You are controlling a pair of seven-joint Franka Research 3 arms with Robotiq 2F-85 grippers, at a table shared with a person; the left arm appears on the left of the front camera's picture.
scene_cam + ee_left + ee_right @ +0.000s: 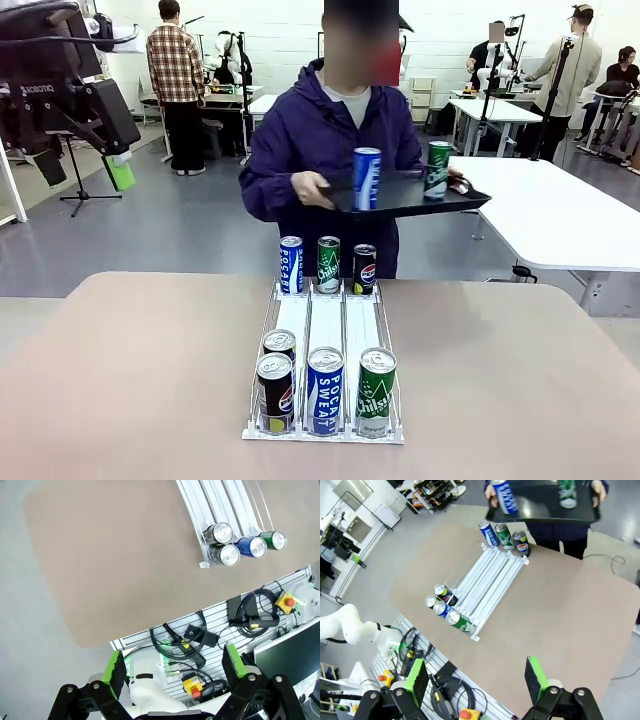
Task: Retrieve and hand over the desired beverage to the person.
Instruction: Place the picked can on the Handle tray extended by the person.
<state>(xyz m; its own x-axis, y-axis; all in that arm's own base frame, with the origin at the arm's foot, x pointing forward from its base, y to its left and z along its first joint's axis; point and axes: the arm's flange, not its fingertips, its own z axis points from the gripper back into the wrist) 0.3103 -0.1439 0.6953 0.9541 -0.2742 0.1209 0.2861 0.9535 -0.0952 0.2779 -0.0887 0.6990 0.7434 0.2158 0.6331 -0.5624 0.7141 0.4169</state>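
- Tabletop [140, 380]: tan, rounded corners, carrying a white three-lane can rack [325, 335] at its centre.
- Near end of rack: black Pepsi can [275, 392] with a second black can [279, 346] just behind it in the left lane; blue Pocari Sweat can [325, 390] in the middle lane; green Chilsung can [376, 391] in the right lane.
- Far end of rack: blue Pocari can [291, 264], green Chilsung can [328, 264], black Pepsi can [365, 268], upright, side by side.
- Person [330, 140]: purple zip jacket, standing at the far edge, holding a black tray [400, 195] in both hands above the far cans.
- On tray: blue can [367, 178], slightly tilted; green can [437, 168], upright.
- Left pincer [173, 667]: spread wide, green pads apart, nothing between; raised high at the tabletop's left, over the robot's side and its cabling.
- Right pincer [477, 675]: spread wide, nothing between; high above the tabletop's near edge, looking down on rack and tray.
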